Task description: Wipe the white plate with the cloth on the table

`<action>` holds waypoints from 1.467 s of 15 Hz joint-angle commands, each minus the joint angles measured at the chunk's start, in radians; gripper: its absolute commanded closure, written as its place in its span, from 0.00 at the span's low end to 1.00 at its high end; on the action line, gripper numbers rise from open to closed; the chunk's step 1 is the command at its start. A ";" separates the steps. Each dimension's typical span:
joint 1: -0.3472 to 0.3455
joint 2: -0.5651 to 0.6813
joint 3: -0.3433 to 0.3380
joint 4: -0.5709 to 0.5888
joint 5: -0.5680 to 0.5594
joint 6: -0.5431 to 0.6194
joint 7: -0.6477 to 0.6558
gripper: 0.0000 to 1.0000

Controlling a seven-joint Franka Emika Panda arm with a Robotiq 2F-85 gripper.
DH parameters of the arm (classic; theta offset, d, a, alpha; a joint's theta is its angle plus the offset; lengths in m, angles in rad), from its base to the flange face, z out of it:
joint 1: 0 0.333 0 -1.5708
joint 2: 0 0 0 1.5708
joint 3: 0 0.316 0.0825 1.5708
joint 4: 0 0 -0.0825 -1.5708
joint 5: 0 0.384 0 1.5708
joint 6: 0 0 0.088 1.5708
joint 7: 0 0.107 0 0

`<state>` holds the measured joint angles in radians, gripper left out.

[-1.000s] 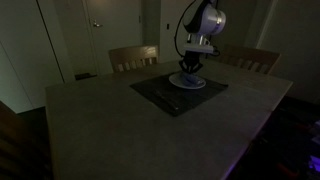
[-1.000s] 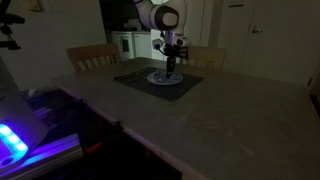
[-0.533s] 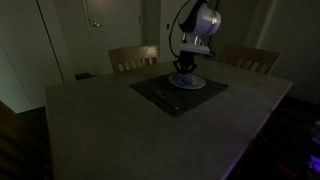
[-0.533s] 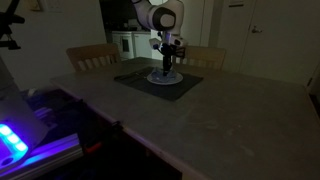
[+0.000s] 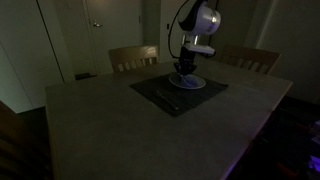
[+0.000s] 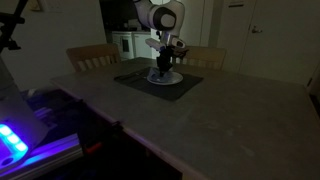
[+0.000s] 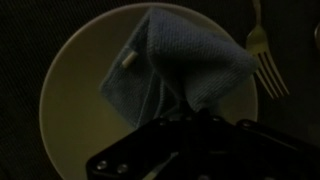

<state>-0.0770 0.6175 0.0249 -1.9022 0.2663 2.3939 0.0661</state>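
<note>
The white plate (image 7: 78,95) fills the wrist view and lies on a dark placemat (image 5: 160,98) at the far side of the table (image 5: 120,135). The bluish-grey cloth (image 7: 185,55) lies spread on the plate, its near part drawn up into my gripper (image 7: 185,112), which is shut on it. In both exterior views my gripper (image 5: 185,70) (image 6: 163,68) points straight down onto the plate (image 5: 195,85) (image 6: 172,79). The fingertips are dark and partly hidden by the cloth.
A fork (image 7: 262,55) lies on the placemat (image 6: 135,78) just beside the plate's rim. Wooden chairs (image 5: 133,57) (image 5: 250,60) stand behind the table (image 6: 210,120). The room is dim. A device with blue light (image 6: 15,140) sits at the near table corner.
My gripper has slid a short way sideways across the plate with the cloth under it. The plate and fork have stayed put.
</note>
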 commanded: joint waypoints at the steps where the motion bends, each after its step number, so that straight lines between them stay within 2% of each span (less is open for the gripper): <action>1: -0.031 -0.001 -0.001 -0.005 -0.030 -0.150 -0.086 0.98; 4: 0.017 -0.006 -0.070 -0.006 -0.124 -0.217 -0.001 0.98; 5: 0.046 -0.005 -0.105 -0.013 -0.169 -0.188 0.079 0.98; 9: 0.099 0.010 -0.177 -0.019 -0.254 -0.102 0.300 0.98; 16: 0.078 0.043 -0.152 0.019 -0.117 -0.043 0.477 0.98; 22: 0.062 0.056 -0.120 0.046 0.023 -0.013 0.467 0.98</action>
<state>0.0031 0.6184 -0.1329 -1.8953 0.2398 2.3360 0.5472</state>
